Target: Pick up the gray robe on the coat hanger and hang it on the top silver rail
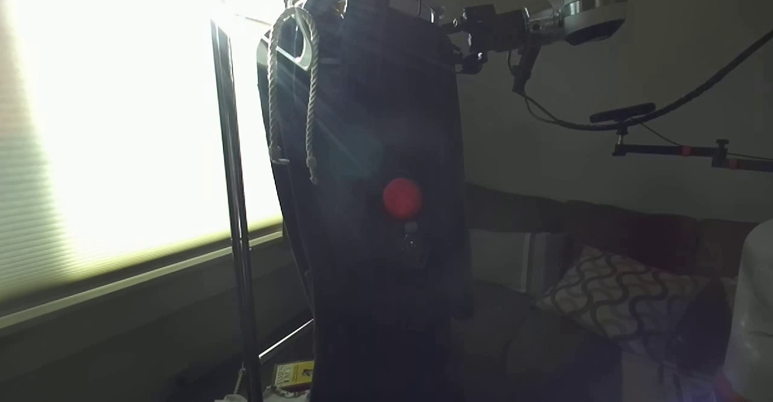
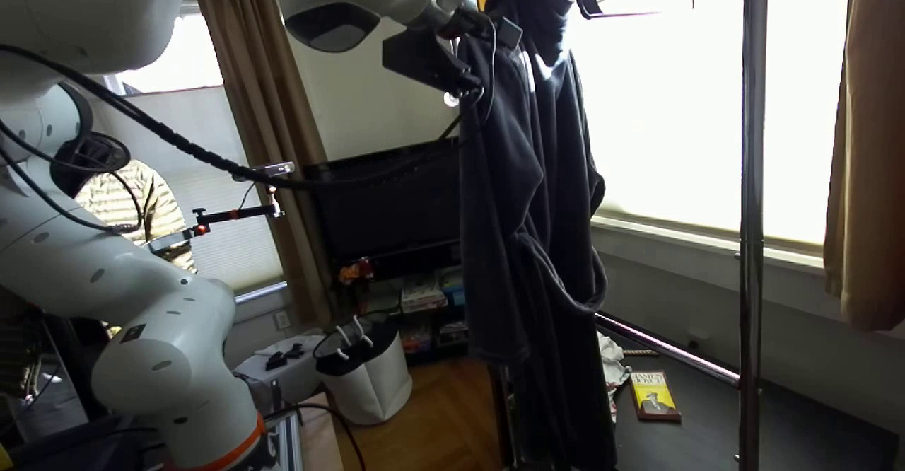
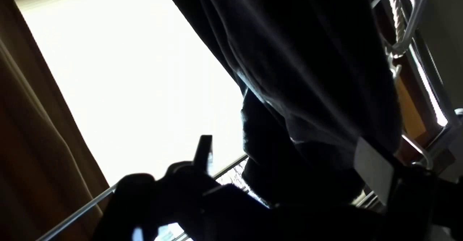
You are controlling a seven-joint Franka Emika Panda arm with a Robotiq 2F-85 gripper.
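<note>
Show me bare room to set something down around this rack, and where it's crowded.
The dark surface looks bare between the yellow book and the upright post, and again past the post. The book's other side is crowded: a crumpled white item, then the gray robe. The wooden floor shows a bare patch between the white basket and the robe.

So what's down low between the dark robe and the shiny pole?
In an exterior view, a yellow book shows between the gray robe and the shiny pole, with a low silver bar and something pale and crumpled there too.
</note>
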